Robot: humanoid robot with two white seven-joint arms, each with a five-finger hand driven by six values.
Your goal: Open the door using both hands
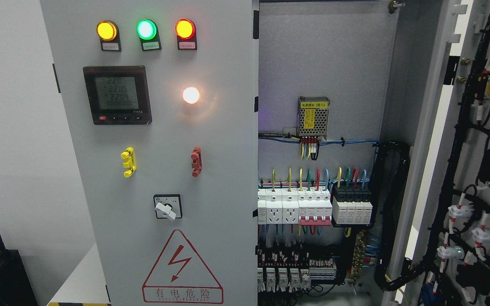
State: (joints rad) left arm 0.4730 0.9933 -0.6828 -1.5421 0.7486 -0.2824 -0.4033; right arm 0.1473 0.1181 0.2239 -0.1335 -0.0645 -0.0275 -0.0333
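you can't see either robot hand, so their state can't be told. the right door stands swung wide at the frame's right, its wired inside facing you; the left door fills centre-left, shut, lamps lit.

A white wall fills the left side. Low in the left corner stands a black box with a dark upright piece near its top, and a white surface lies just beside it.
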